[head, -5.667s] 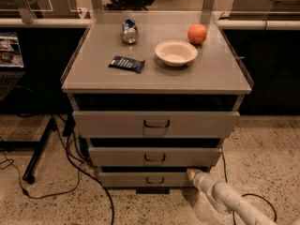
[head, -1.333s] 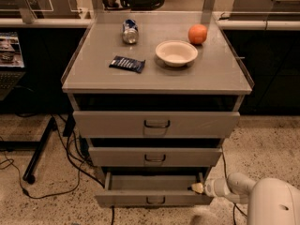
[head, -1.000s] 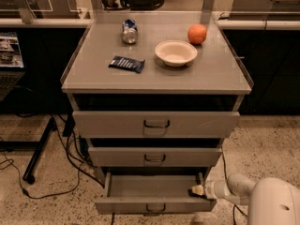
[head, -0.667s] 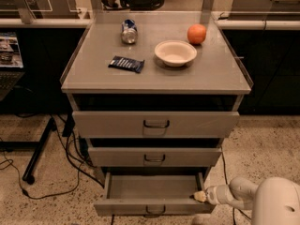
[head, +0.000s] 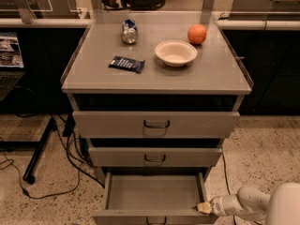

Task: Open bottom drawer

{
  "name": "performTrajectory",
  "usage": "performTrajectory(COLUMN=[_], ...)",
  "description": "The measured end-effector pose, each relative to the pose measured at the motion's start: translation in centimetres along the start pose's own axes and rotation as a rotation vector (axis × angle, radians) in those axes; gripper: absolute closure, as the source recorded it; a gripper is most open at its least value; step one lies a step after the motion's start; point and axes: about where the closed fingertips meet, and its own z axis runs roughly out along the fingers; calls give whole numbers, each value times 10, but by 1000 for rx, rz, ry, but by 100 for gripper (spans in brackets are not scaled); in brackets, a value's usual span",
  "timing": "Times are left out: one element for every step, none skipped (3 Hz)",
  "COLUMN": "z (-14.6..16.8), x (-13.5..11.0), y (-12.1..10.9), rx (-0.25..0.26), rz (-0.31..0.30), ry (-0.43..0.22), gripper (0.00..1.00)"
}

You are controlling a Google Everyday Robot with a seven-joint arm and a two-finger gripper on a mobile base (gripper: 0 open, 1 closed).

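End effector (head: 205,207): low, at lower right, its tip touching the right front corner of the bottom drawer (head: 154,193). I cannot tell whether it is spread or pressed together. My white arm (head: 243,203) runs off to its right, close to the floor.

Bottom drawer: directly left of the end effector, standing open, bare grey tray showing. Its front panel sits at the frame's lower edge, with the handle mostly cut off there.

Up and left of the end effector: middle drawer (head: 154,157), then top drawer (head: 156,124), both fronts set back of the open one.

Well above it, on the desk (head: 215,74): bowl (head: 176,53), orange (head: 197,33) just beside the bowl, can (head: 129,31), dark packet (head: 126,63).

Far to its left, on the floor: cables (head: 70,149).
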Motion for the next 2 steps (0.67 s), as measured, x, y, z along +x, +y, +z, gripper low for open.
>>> performTrajectory(z=[-6,-2], x=[13,12], y=[6,9], rx=[-18,-18], rz=[14,10], ry=[8,25], gripper=[100,100])
